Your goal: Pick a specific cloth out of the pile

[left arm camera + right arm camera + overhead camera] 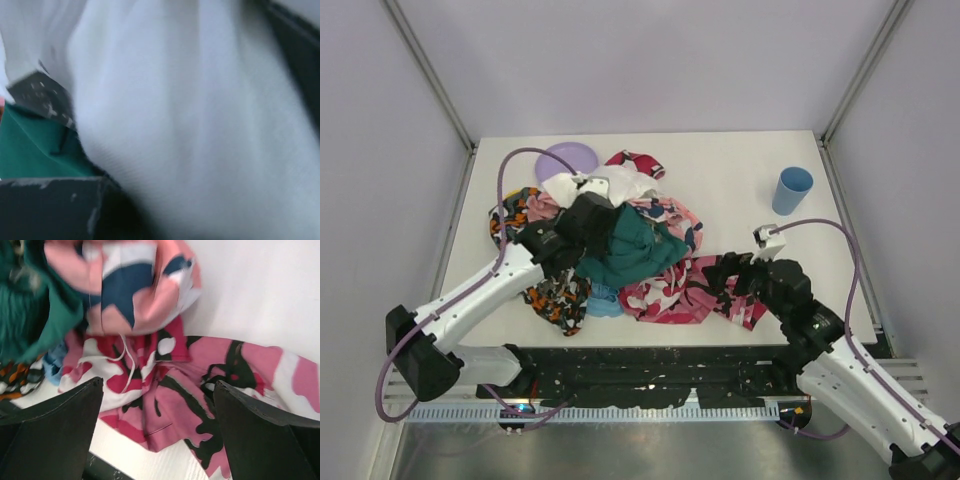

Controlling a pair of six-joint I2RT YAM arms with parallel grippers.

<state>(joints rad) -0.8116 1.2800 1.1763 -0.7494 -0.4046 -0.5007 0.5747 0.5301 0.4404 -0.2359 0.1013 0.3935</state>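
Right pincer (157, 384): held spread wide over pink patterned cloth (175, 405). Blue cloth (604, 300): lodged at near edge of pile (665, 215), part-covered by teal cloth (635, 250). Left pincer (592, 215): open, with white cloth (190, 110) between its fingers; a hold cannot be told.

Only a small blue patch of the cloth (604, 300) shows at the lower edge of the pile (640, 245); the rest lies hidden under other garments. Blurred white fabric (190, 110) fills the left wrist view. The purple plate (570, 157) is half covered. The lower right corner cuts off the right arm (860, 385).
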